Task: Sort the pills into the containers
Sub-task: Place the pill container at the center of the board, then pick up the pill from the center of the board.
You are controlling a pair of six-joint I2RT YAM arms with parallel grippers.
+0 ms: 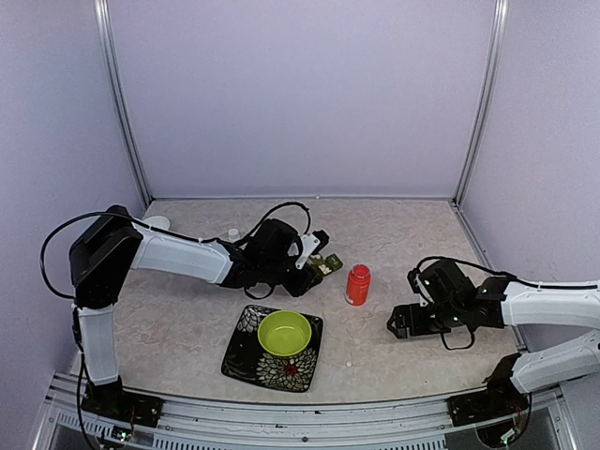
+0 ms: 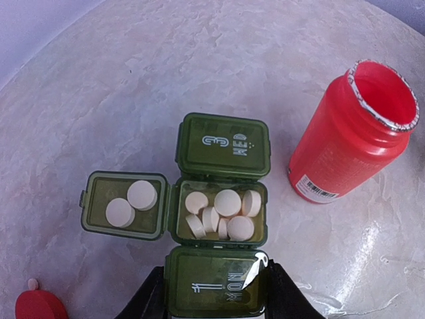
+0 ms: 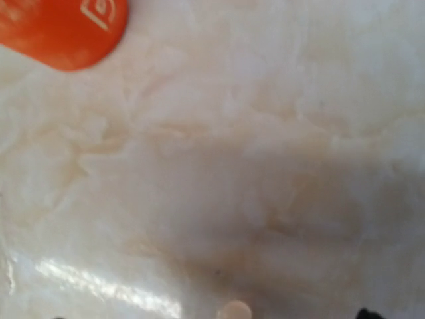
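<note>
Marbled table [image 2: 99, 86] with pillbox [image 2: 222, 146] left of centre, just beside the open bottle [image 2: 339, 146]. Left gripper [image 2: 216, 298] clasps the MON end. The middle compartment [image 2: 222, 229] stands open, holding pills [image 2: 227, 203], with two more on its lid [image 2: 99, 186]. Right gripper [image 1: 401, 322] sits low, well apart; it is open and empty.

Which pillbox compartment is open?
On the pillbox, the middle compartment, between the closed WED lid and MON lid. Its own lid is flipped sideways, and white pills lie inside.

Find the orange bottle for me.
In the top view the bottle stands near centre, just right of the pillbox and beyond the bowl; the left wrist view has it upper right.
</note>
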